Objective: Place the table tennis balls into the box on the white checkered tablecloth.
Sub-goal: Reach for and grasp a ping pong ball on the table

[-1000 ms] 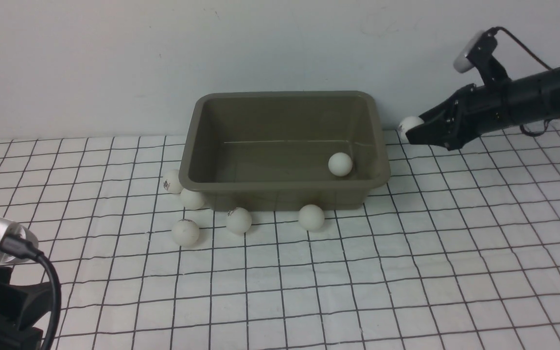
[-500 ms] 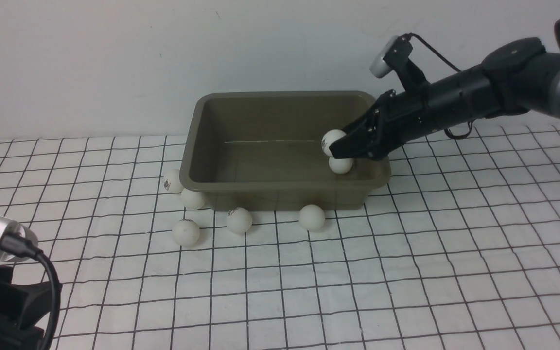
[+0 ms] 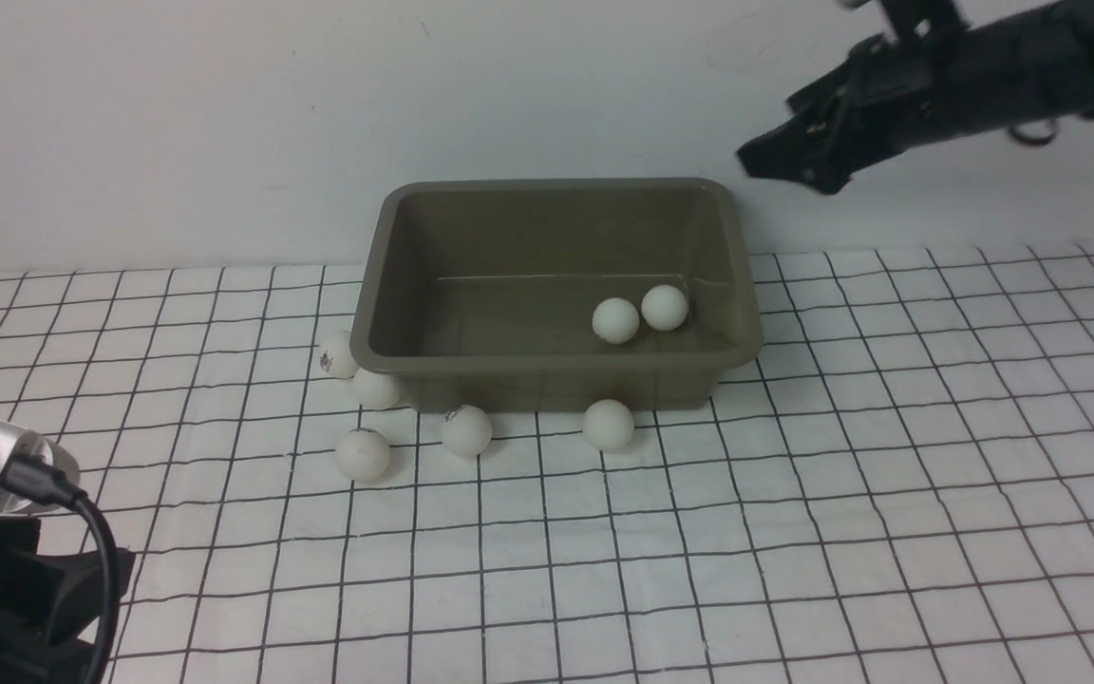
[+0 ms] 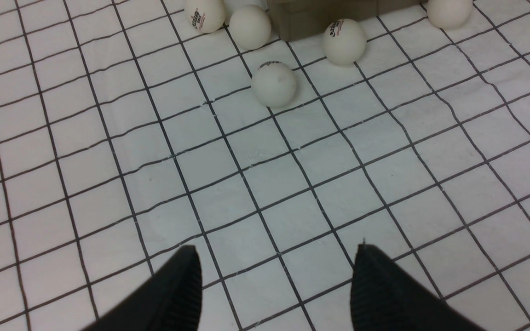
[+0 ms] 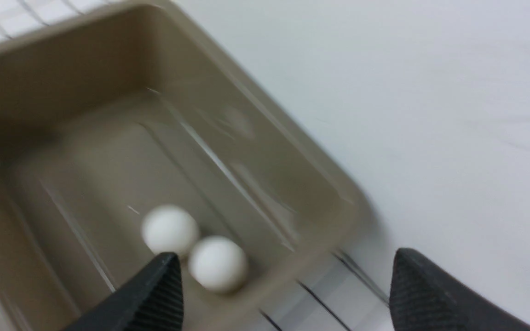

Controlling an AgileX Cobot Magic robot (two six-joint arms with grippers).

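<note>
Our right jaws have just opened wide and risen clear, up and right of the box [image 3: 556,185]. The ball [image 3: 615,320] they carried now lies inside beside another [image 3: 665,307]. Our left jaws stand wide and empty over the cloth [image 3: 794,494]. We count two balls in, five [image 3: 466,429] on the cloth at the box's near-left side, and one box.
</note>
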